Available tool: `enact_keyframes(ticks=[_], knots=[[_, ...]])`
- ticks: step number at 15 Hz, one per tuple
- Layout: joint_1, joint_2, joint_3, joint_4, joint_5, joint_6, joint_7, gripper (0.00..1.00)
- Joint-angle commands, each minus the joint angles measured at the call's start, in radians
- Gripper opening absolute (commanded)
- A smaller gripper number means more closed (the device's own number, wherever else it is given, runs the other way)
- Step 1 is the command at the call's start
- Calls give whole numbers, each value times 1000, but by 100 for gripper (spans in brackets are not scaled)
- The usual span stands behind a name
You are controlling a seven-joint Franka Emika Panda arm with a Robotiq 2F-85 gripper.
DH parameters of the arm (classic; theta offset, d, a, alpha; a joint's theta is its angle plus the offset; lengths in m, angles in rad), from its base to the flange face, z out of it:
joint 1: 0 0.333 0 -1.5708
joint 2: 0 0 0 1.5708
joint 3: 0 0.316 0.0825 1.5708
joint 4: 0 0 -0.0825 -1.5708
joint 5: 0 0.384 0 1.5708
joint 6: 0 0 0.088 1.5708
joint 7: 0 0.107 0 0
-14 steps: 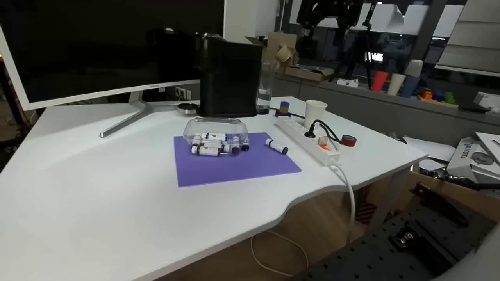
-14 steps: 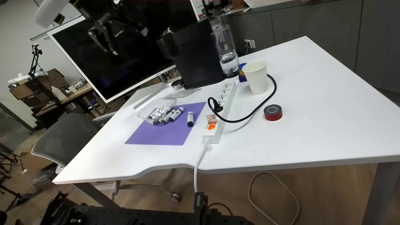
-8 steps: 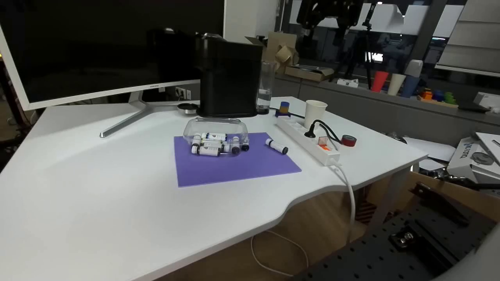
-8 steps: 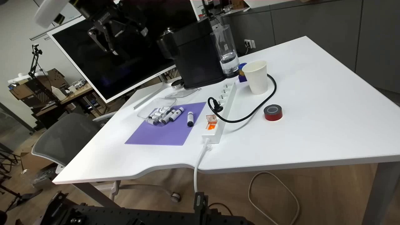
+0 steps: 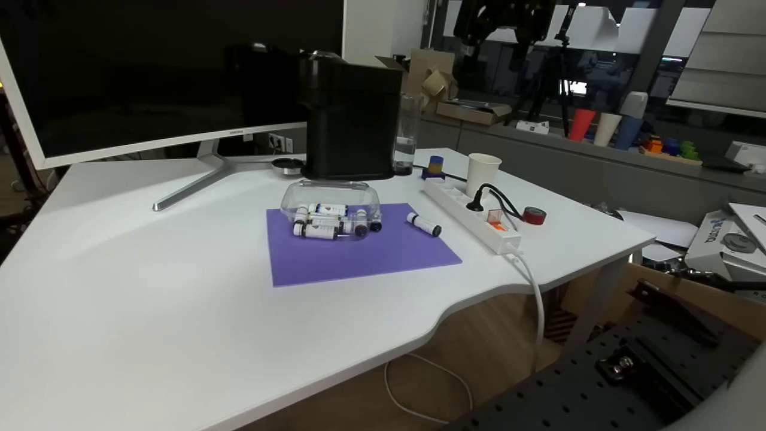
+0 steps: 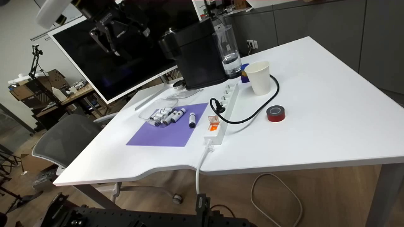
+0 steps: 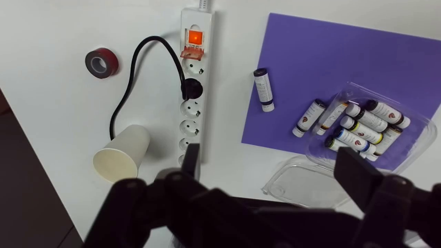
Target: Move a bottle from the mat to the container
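Note:
The purple mat [image 5: 359, 263] [image 6: 157, 137] [image 7: 310, 55] lies on the white table. A single small white bottle with a dark end [image 5: 423, 224] [image 6: 192, 120] [image 7: 264, 89] lies near one mat edge. Another bottle [image 7: 309, 117] lies just beside a clear plastic container [image 6: 154, 107] [image 7: 425, 129]. That container sits partly on the mat and holds several bottles; its clear lid [image 7: 306, 182] lies open. The tall matte black box [image 5: 354, 126] [image 6: 200, 56] stands behind and looks like a coffee machine; no opening shows. My gripper [image 5: 494, 52] [image 6: 131, 43] [image 7: 268, 158] is open and empty, high above the table.
A white power strip [image 5: 473, 218] [image 6: 221, 123] [image 7: 196, 113] with a black cable lies beside the mat. A paper cup [image 6: 258, 78] [image 7: 120, 155], a red tape roll [image 6: 276, 113] [image 7: 101, 63] and a clear cylinder [image 6: 228, 52] stand nearby. A large monitor [image 5: 167, 78] is at the back.

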State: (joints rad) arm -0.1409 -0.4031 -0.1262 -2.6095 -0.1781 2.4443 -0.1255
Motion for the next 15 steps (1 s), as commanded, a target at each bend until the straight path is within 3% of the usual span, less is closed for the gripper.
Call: enact_keyframes(ticks=[1, 9, 15], knots=[[-9, 94, -5, 17, -22, 76, -11, 100], [13, 421, -39, 68, 31, 269, -250, 100], [-39, 660, 28, 137, 148, 438, -385, 100]])
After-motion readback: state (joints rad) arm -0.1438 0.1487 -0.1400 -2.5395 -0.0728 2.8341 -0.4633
